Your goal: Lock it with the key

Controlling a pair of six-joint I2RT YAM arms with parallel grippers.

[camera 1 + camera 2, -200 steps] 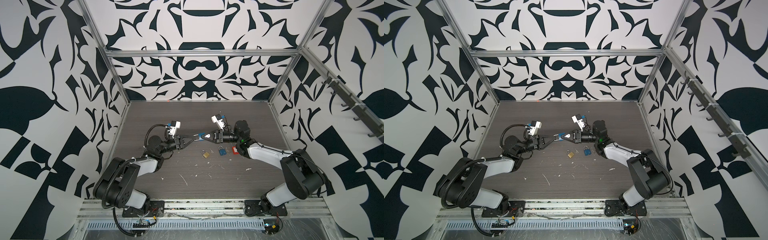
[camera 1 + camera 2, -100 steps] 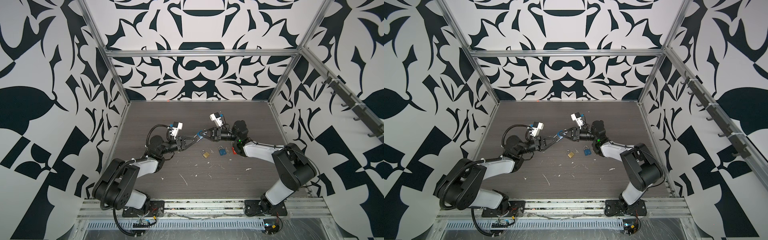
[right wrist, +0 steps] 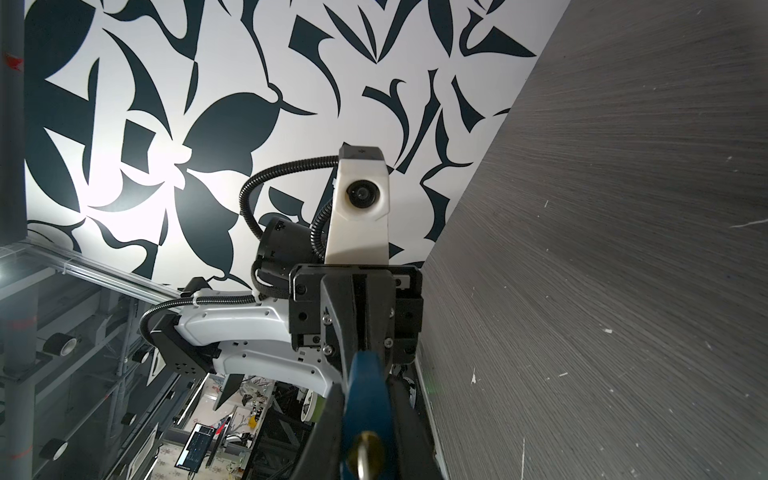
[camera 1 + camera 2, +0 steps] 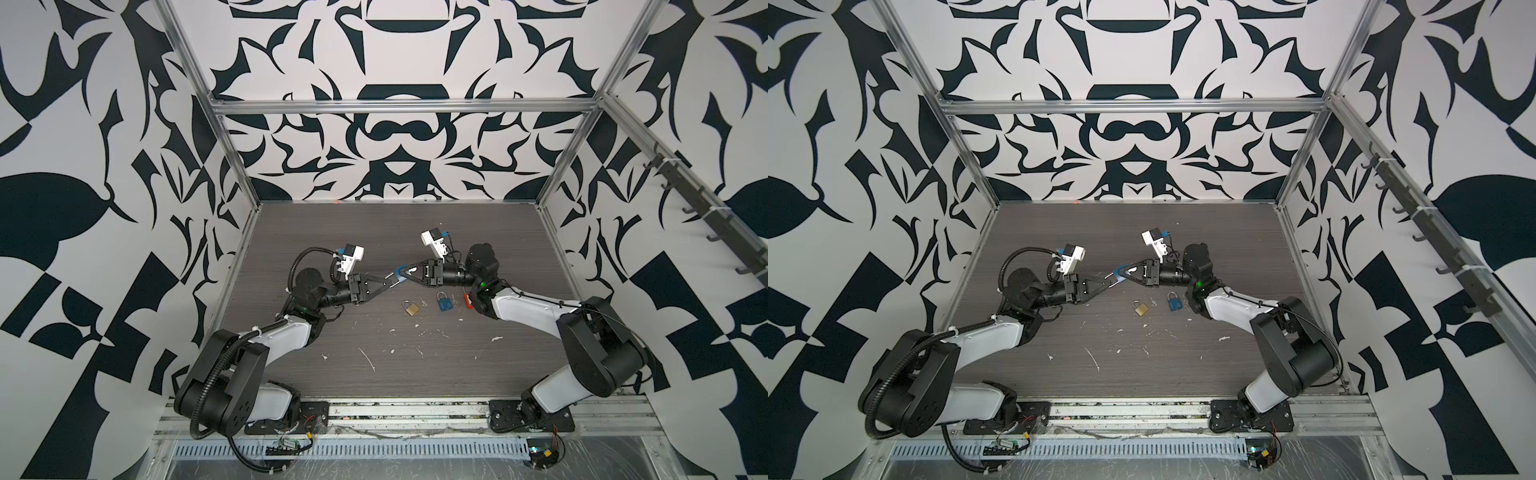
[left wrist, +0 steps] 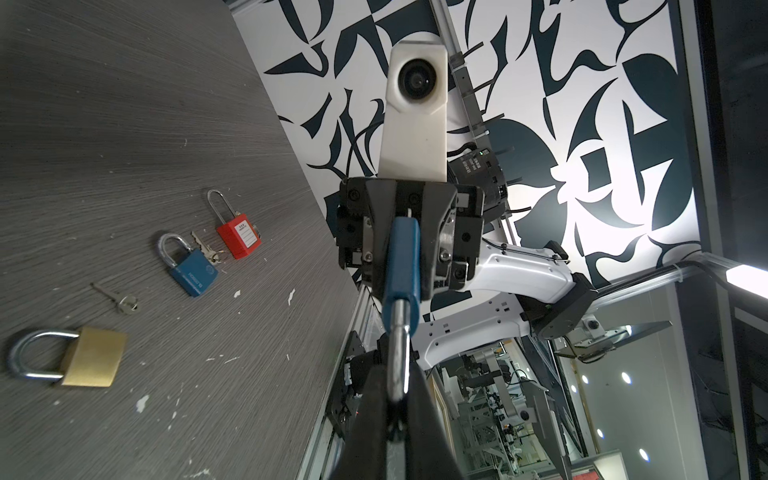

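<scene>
Pinching with left gripper (image 4: 390,279), fingers pressed together, on the steel shackle (image 5: 397,353) of held blue padlock (image 5: 401,257); clamping with right gripper (image 4: 401,273) on that lock's body. Meeting tip to tip at centre of both top views, raised off the grey table (image 4: 457,374), well apart from every wall and edge rail. Leaving broad bare board across lower centre of frame, flecked with white scraps (image 4: 368,359), and more toward upper centre. Running lower left to upper right in both top views, long axis near level: shackle end lower left, body upper right. Showing a brass-coloured end to right wrist camera; cannot tell whether a key sits there. Just lower right of the grip, flat in a row: brass padlock (image 4: 412,309), second blue padlock (image 4: 444,305), red padlock (image 4: 468,300) half hidden by right arm. With one loose key (image 4: 422,302) between brass and blue, and a small key bunch (image 4: 456,301) tucked between blue and red.
</scene>
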